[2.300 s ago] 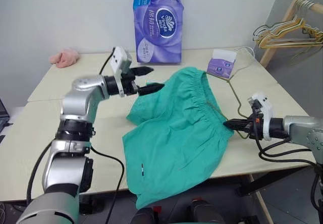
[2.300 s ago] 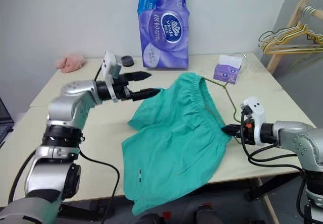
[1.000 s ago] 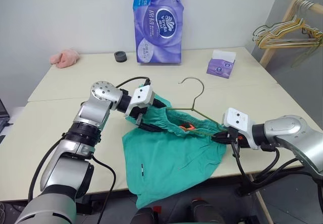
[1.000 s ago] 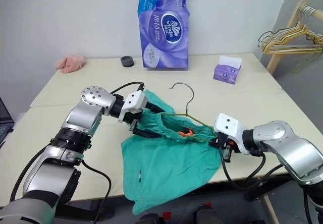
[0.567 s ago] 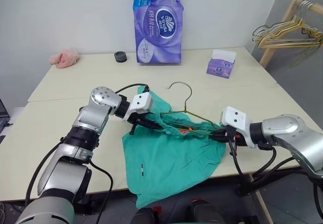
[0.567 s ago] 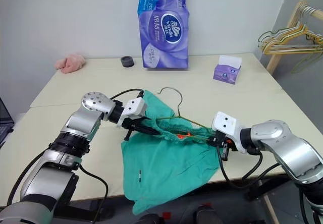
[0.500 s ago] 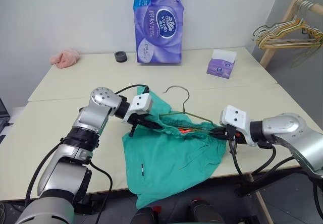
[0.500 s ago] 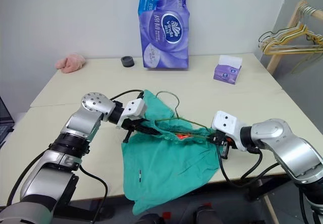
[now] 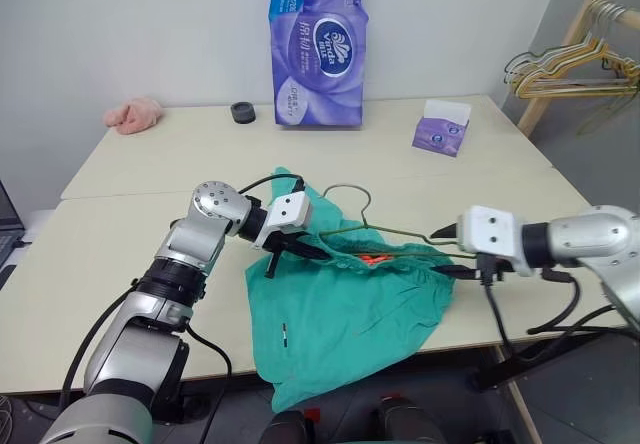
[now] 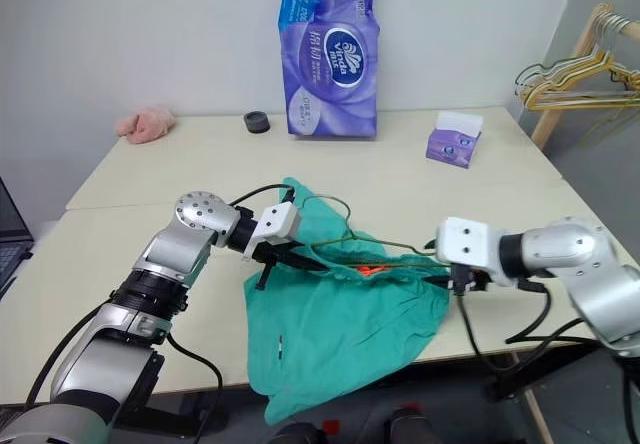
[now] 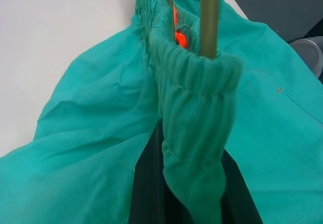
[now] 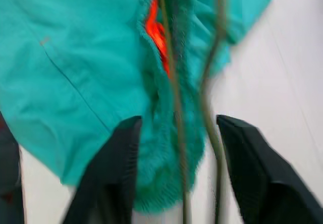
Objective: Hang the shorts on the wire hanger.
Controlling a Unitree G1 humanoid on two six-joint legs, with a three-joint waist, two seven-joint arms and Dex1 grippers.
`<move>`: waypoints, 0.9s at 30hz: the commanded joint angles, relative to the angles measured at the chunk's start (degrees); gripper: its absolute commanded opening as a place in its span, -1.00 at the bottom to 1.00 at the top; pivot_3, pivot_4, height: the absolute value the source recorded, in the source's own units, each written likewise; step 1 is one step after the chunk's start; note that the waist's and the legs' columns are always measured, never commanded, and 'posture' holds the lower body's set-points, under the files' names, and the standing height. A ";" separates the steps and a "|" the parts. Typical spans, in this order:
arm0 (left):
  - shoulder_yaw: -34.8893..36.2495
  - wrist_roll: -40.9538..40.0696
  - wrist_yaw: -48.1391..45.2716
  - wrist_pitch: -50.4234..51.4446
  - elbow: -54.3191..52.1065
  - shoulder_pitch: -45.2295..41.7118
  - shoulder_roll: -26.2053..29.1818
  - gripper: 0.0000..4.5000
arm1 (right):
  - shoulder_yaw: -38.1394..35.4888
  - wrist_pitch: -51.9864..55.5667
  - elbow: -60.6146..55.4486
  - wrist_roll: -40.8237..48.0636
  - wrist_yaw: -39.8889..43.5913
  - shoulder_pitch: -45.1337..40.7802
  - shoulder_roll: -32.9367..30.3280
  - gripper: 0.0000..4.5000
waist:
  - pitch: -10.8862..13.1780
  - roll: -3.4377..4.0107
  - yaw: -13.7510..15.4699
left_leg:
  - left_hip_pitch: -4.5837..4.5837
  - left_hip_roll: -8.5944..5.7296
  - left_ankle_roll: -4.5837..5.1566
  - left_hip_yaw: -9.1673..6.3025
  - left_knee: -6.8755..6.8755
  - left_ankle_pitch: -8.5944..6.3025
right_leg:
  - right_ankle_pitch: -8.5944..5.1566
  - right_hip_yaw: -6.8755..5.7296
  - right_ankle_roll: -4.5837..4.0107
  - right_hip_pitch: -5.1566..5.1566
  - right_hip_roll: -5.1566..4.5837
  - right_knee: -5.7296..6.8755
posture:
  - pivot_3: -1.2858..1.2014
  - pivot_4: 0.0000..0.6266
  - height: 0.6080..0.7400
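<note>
Shorts (image 9: pixel 350 294) half-threaded on hanger (image 9: pixel 385 230)
Left gripper (image 9: pixel 305 251) pinches the waistband; right gripper (image 9: pixel 447 252) gapes, so the unheld right hanger end may slip out.

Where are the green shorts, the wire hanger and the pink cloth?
shorts (image 9: pixel 340 309), left eye view, on the flat leg fabric.
wire hanger (image 9: pixel 352 192), left eye view, on its hook.
pink cloth (image 10: pixel 146 123), right eye view, on its middle.
</note>
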 commanded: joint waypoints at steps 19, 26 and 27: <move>0.71 0.83 1.11 -3.87 5.29 -4.30 1.11 -1.00 | -17.01 24.27 -8.33 13.66 -25.42 22.93 29.24 0.77 | -0.12 -0.09 -0.31 | 0.12 -0.01 0.02 0.12 0.27 -0.01 | -0.18 0.21 0.30 -0.03 0.12 0.59 | -0.10 -0.85 1.00; 0.68 1.07 1.05 -4.83 6.75 -5.08 0.72 -1.00 | -14.10 24.33 -4.04 12.93 -29.30 19.44 32.02 0.61 | -0.12 -0.08 -0.42 | 0.11 0.00 0.02 0.08 0.26 -0.01 | -0.18 0.18 0.30 -0.03 0.13 0.59 | -0.10 -0.86 1.00; 0.74 1.02 0.97 -4.80 6.73 -5.04 0.82 -1.00 | -14.06 24.57 -3.89 13.24 -29.39 19.24 32.05 0.52 | -0.12 -0.08 -0.42 | 0.11 0.00 0.02 0.08 0.26 -0.01 | -0.18 0.17 0.30 -0.03 0.13 0.59 | -0.10 -0.86 1.00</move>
